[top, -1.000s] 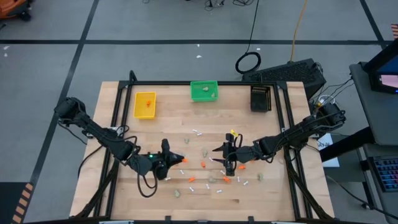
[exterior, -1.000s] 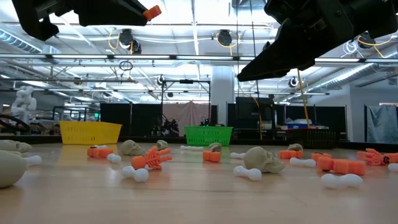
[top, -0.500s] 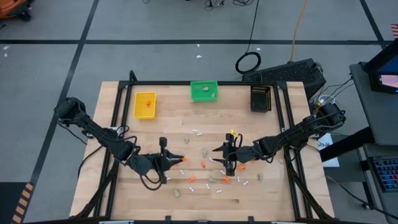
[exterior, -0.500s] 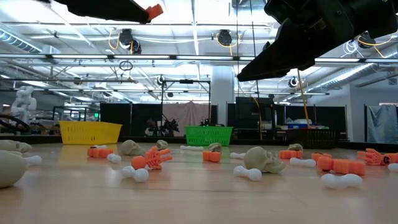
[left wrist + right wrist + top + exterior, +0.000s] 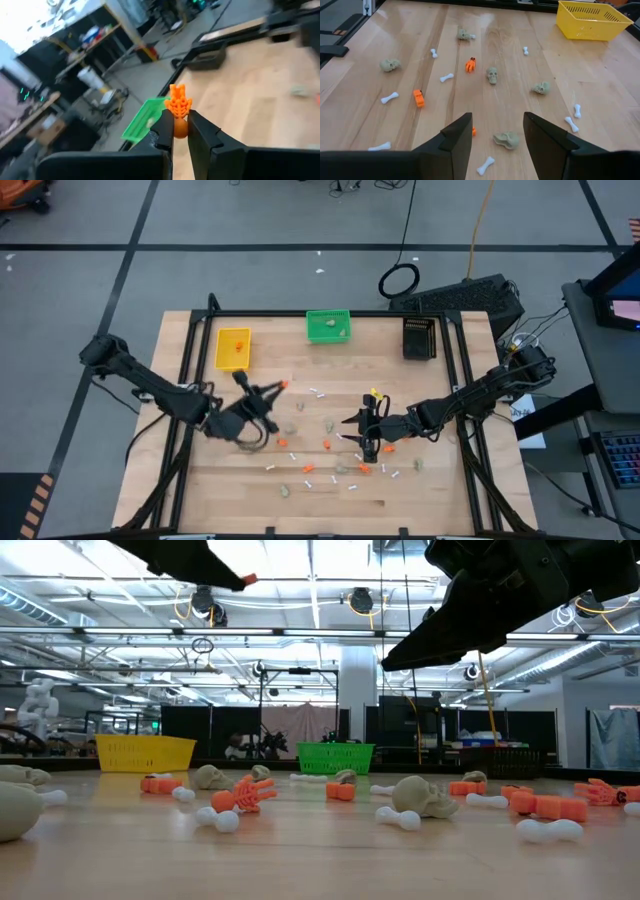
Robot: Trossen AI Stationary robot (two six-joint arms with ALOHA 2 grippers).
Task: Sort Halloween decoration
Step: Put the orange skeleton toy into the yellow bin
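On a wooden table [image 5: 200,480] seen from above, two dark arms reach inward from either side. Left gripper [image 5: 282,386] is raised over the table's left half, fingers pinched narrowly on an orange piece [image 5: 178,106] shaped like a small skeleton hand; its tip points up-right, roughly between the yellow bin [image 5: 233,348] and the green bin [image 5: 328,326]. Its wrist view shows the green bin beyond the held piece.

Right gripper [image 5: 365,442] hangs over the middle of the table, fingers spread apart and holding nothing. Directly beneath and around it lie scattered decorations: beige skulls [image 5: 492,75], white bones [image 5: 446,77] and more orange bits [image 5: 418,97]. One skull [image 5: 507,140] lies just ahead of the gap between its fingers, with a bone beside it.

Along the far edge stand three small bins, well apart: yellow at left, green in the middle, black bin [image 5: 419,337] at right. Yellow bin holds an orange bit; green bin holds pale pieces.

From table height, skulls, bones and orange pieces lie across the whole surface between the camera and the bins, both arms hanging overhead.
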